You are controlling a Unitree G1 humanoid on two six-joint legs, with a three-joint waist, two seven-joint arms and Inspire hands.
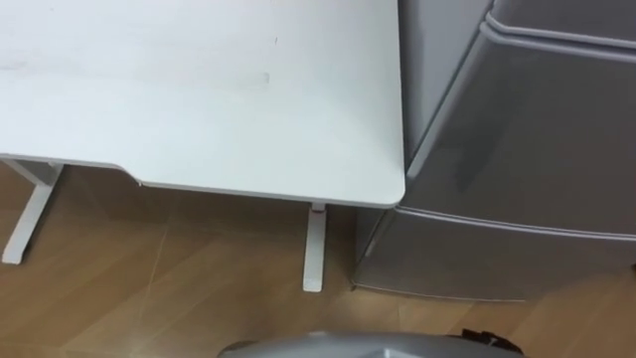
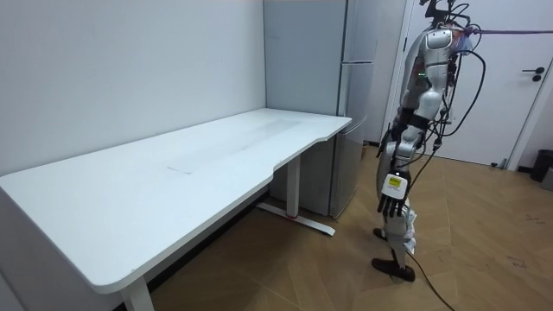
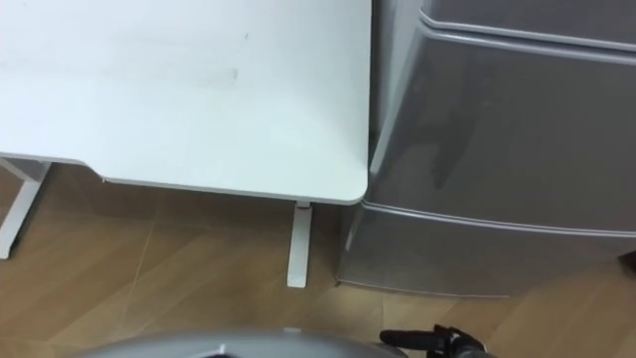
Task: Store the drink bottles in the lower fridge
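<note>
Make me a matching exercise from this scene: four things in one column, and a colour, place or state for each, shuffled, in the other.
Things:
1 table
2 fridge
3 floor
4 door

Descriptions:
A brown wood
B grey, shut
C at the room view's right, with a handle
D white, on legs

Pairs: 1-D; 2-B; 3-A; 4-C
</note>
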